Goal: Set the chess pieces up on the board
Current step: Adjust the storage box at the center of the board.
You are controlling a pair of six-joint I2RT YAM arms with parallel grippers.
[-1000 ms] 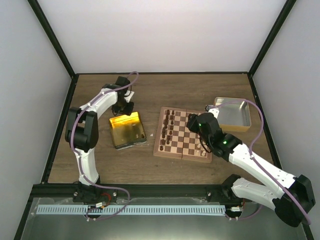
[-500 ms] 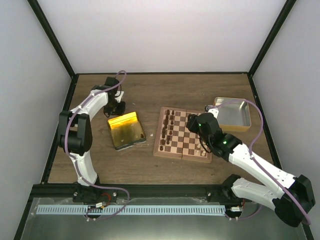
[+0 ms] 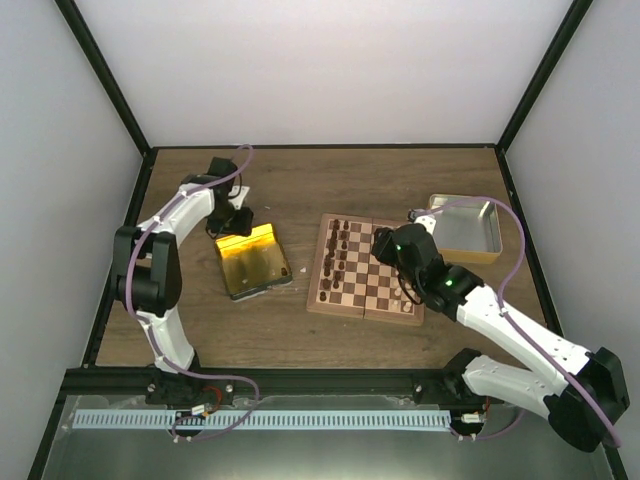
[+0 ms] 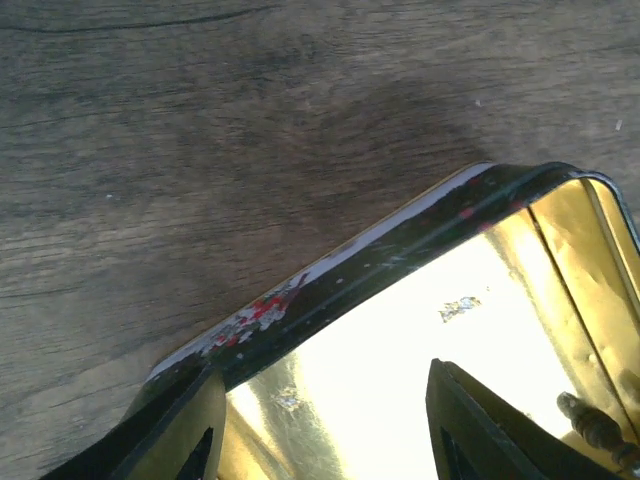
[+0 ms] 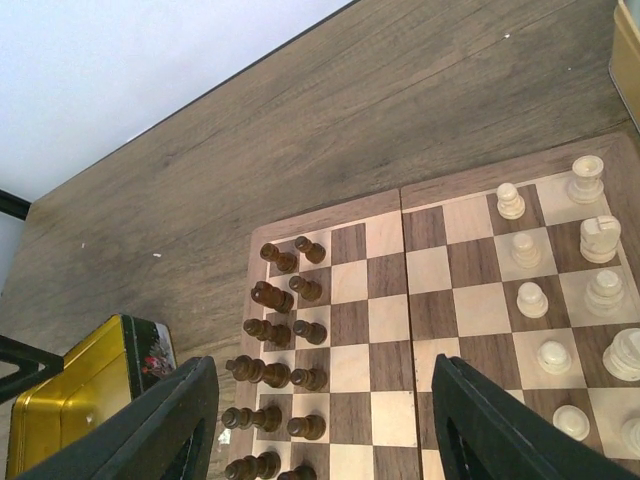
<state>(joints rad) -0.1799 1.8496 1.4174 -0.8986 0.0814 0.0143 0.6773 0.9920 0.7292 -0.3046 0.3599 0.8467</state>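
Note:
The board [image 3: 366, 266] lies mid-table, also in the right wrist view [image 5: 440, 300]. Dark brown chess pieces [image 5: 285, 340] stand in two columns along its left side [image 3: 338, 258]. Pale cream pieces [image 5: 580, 280] stand along its right side. My right gripper [image 5: 320, 430] hovers open and empty above the board's middle. My left gripper [image 4: 320, 430] is open over the far corner of the shiny gold tin [image 4: 470, 340], one finger [image 4: 180, 430] by its dark wall. A small dark piece [image 4: 595, 430] lies inside the tin at the right edge.
The gold tin [image 3: 253, 259] sits left of the board, its painted dark side [image 5: 150, 350] showing. A silver tin [image 3: 466, 227] stands at the board's far right. A tiny pale speck [image 3: 301, 270] lies between gold tin and board.
My left arm swung left from over the gold tin's far edge to its far left corner. The gold tin shifted slightly. My right arm stayed over the board.

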